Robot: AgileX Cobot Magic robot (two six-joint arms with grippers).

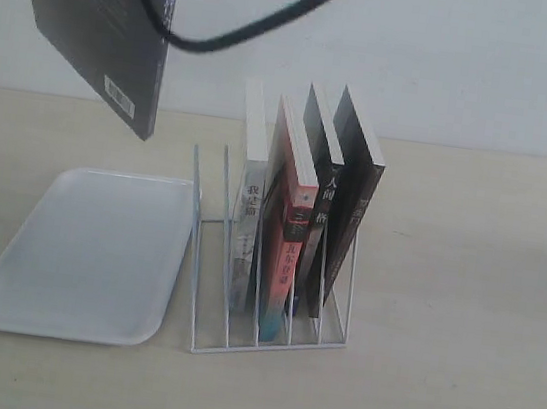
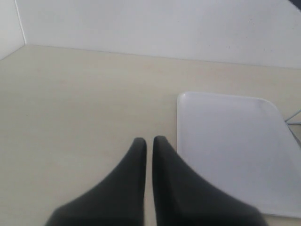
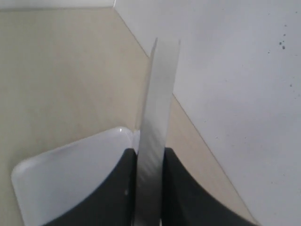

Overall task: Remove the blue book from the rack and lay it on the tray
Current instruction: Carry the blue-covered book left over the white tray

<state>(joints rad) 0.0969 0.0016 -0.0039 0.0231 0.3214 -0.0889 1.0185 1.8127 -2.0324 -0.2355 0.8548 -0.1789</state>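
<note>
The blue book (image 1: 102,11) hangs tilted in the air at the upper left, barcode side showing, above the far end of the tray (image 1: 86,250). Neither gripper shows in the exterior view. In the right wrist view my right gripper (image 3: 149,153) is shut on the book, whose pale page edge (image 3: 157,108) sticks out between the fingers, with the tray (image 3: 70,174) below. My left gripper (image 2: 148,141) is shut with nothing in it, over bare table beside the tray (image 2: 230,146). The white wire rack (image 1: 269,348) stands to the right of the tray.
The rack holds a white-spined book (image 1: 250,191), a red-covered book (image 1: 291,227) and two black books (image 1: 340,198), all leaning. A black cable (image 1: 225,37) loops across the top of the exterior view. A white wall backs the table.
</note>
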